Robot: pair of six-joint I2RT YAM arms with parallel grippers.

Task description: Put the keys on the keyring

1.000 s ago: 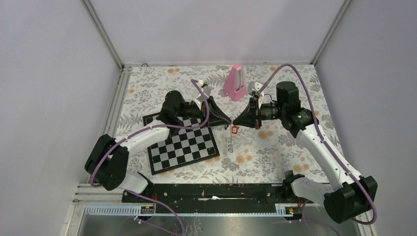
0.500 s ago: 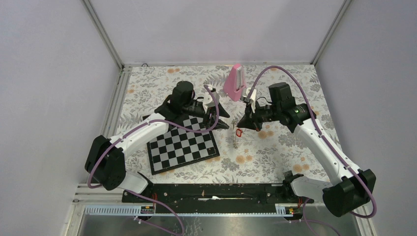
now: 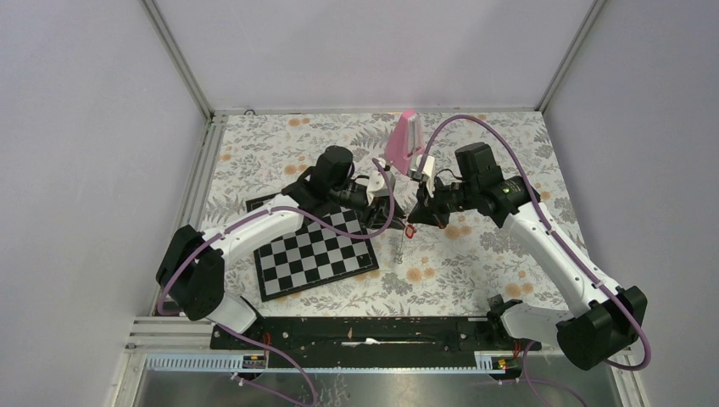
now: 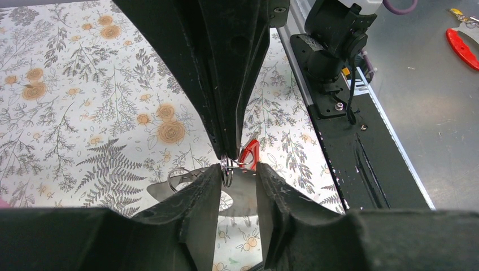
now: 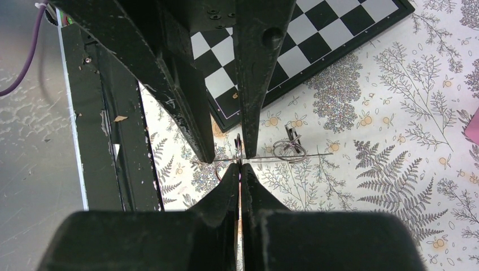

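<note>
Above the floral table [image 3: 475, 271], between pale walls [image 3: 373, 51], right jaws pinch the keyring [image 4: 227, 170]; left jaws gape narrowly.

Red key [image 4: 249, 155] hangs tilted at frame centre from a small metal keyring [image 4: 227, 165]. A thin silver key [image 3: 398, 248] dangles below, clear of the bench [image 3: 475, 263].

Top view looks down from behind; both wrist views, facing each other, closely share one keyring.

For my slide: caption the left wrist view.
Right gripper pinches a small metal ring beside the red key, at the open left gripper.
</note>
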